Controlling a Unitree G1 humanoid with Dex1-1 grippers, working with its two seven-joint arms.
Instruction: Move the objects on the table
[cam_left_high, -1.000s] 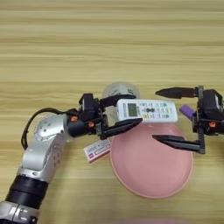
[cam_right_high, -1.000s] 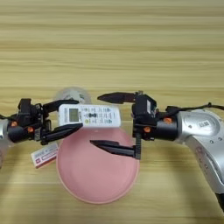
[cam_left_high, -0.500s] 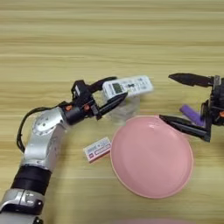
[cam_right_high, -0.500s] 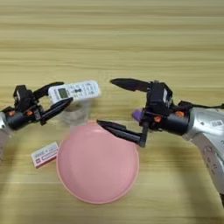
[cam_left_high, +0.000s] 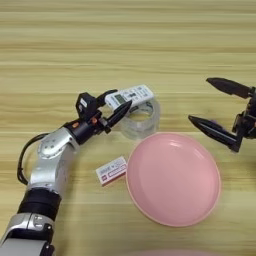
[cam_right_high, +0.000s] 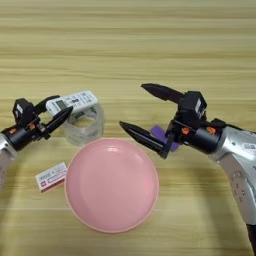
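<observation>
While gripped, remote control (cam_left_high: 129, 95) lengthwise left-right, right end tilted up.

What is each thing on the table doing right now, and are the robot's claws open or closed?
White remote control with small screen: gripped in the left claw, lifted over the tape roll.
Left claw: shut on the remote.
Right claw: wide open, holding nothing.
Large round pink plate: flat on the table, empty.
Small flat purple block: lying on the table by the right claw.
Clear tape roll: lying flat.
Small red-and-white box: lying flat beside the plate.
</observation>
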